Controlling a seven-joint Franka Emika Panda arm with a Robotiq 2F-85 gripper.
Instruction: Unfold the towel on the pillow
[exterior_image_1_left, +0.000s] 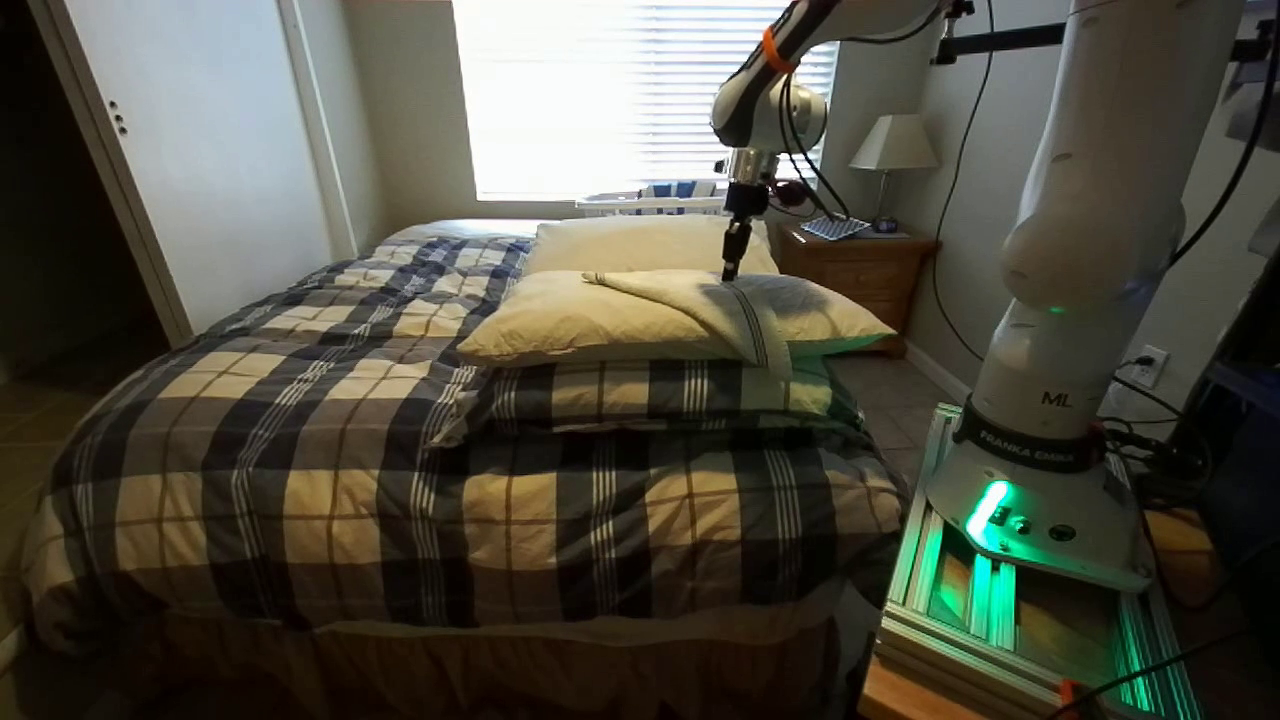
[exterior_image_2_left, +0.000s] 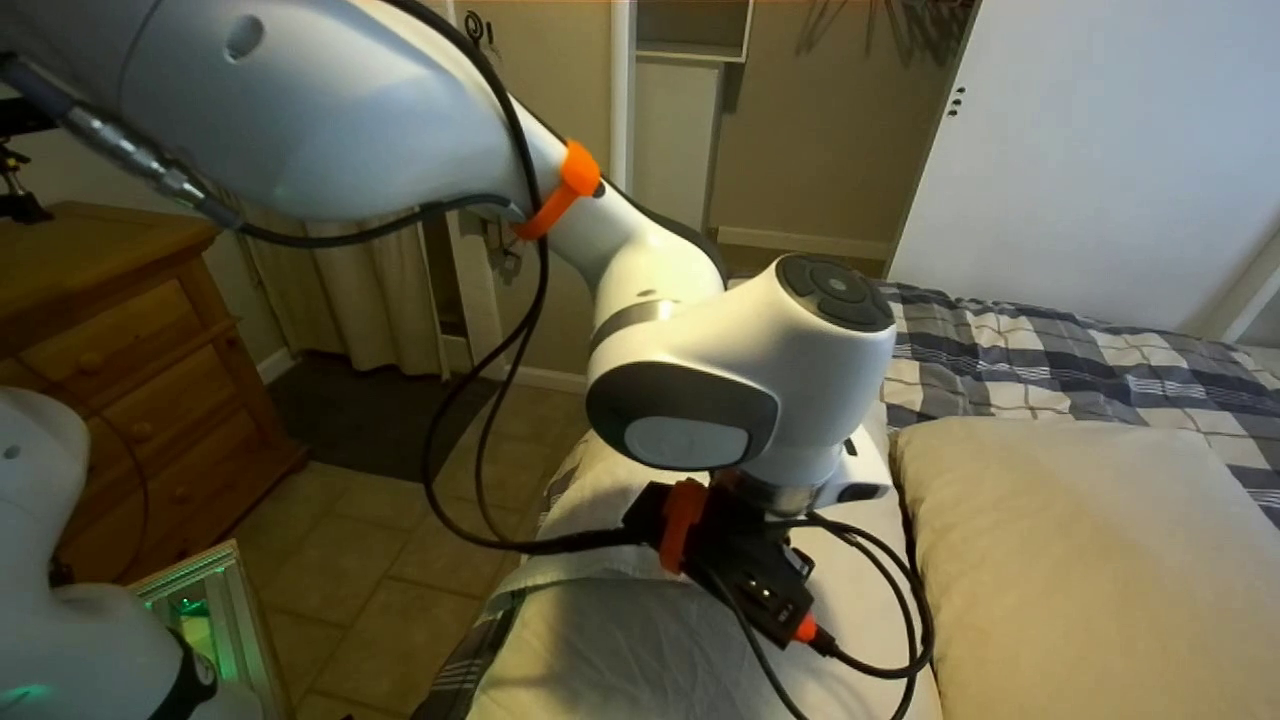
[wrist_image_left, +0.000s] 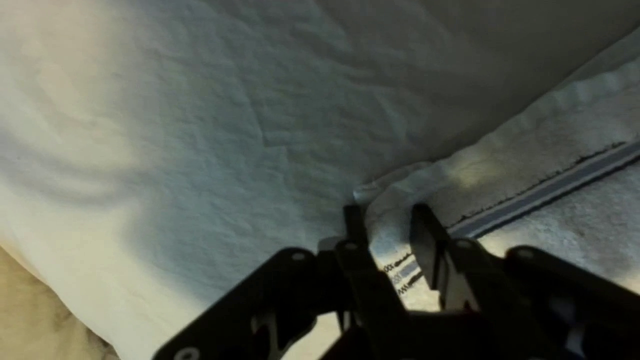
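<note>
The towel (exterior_image_1_left: 740, 310), a cream cloth with dark stripes, lies folded slantwise across the pillow (exterior_image_1_left: 580, 320), one striped end hanging over its near edge. The pillow is large, puffy and cream; it also shows in an exterior view (exterior_image_2_left: 620, 650), where the arm hides much of the towel area. My gripper (exterior_image_1_left: 731, 274) points straight down at the towel's top. In the wrist view my gripper (wrist_image_left: 384, 207) is partly open, a fold of the towel (wrist_image_left: 540, 140) between its fingers and a gap still visible there. The pillow (wrist_image_left: 210, 150) lies in shadow beyond it.
A second cream pillow (exterior_image_1_left: 640, 245) lies behind, also seen in an exterior view (exterior_image_2_left: 1080, 560). A plaid pillow (exterior_image_1_left: 640, 390) is underneath, on the plaid bedspread (exterior_image_1_left: 340, 480). A nightstand (exterior_image_1_left: 850, 270) with a lamp (exterior_image_1_left: 893, 145) stands beyond. Cables hang from the arm.
</note>
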